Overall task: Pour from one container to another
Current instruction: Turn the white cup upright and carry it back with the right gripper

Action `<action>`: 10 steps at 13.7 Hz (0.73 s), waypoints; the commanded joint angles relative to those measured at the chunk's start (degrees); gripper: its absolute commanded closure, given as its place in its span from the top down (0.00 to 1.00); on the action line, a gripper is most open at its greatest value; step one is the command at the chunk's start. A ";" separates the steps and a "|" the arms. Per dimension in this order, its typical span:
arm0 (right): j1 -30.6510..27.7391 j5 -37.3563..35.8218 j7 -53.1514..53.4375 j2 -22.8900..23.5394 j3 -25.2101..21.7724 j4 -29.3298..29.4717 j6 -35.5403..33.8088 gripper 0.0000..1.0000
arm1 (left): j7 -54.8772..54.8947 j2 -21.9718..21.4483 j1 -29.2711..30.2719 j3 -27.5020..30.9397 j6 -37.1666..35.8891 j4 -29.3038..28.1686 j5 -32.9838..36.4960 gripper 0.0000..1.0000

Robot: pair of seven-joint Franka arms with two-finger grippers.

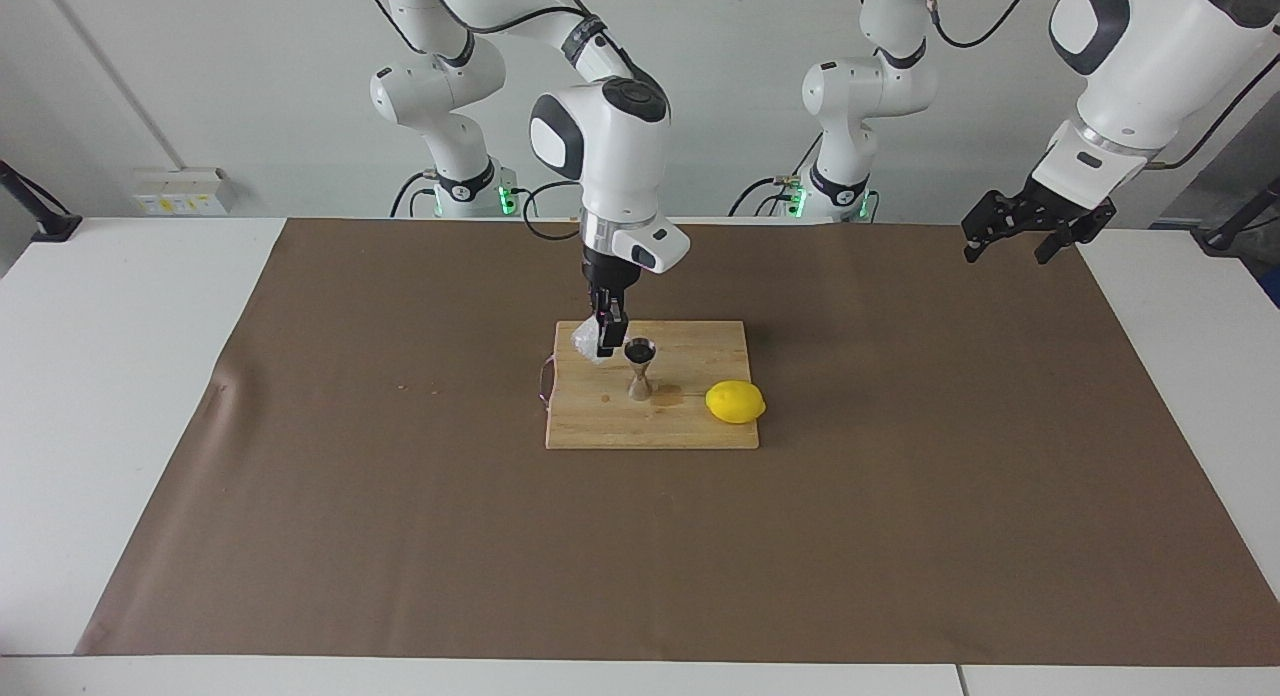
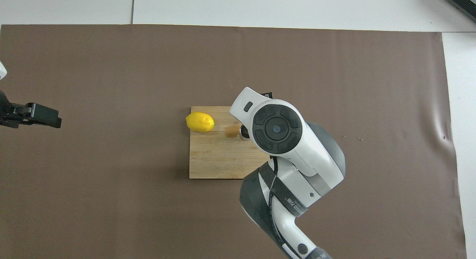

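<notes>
I see both views bright and evenly lit from above, and both sharp, with no blur. Shadows stay soft and short: a faint one beside the lemon (image 1: pixel 735 402) on the cutting board (image 1: pixel 690 431), a diffuse one on the brown mat (image 1: pixel 900 536). The metal jigger (image 1: pixel 640 368) shows small glints. The straight table edges look undistorted.

From overhead, the right arm's wrist hides the glass cup (image 1: pixel 586 340) entirely and most of the jigger (image 2: pixel 243 132). The left gripper (image 2: pixel 44 115) is cut off by the picture's edge.
</notes>
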 commanded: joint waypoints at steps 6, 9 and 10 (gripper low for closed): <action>-9.17 12.88 -10.13 -2.61 0.86 -6.48 3.49 0.01 | 0.53 -0.63 0.57 -0.41 -0.77 -0.32 0.70 1.00; -14.36 21.66 -18.13 -2.87 0.77 -10.70 6.92 0.01 | 0.53 -0.63 0.57 -0.41 -0.77 -0.32 0.70 1.00; -16.03 24.47 -20.50 -2.87 0.77 -11.93 8.15 0.01 | 0.53 -0.63 0.57 -0.41 -0.77 -0.32 0.70 1.00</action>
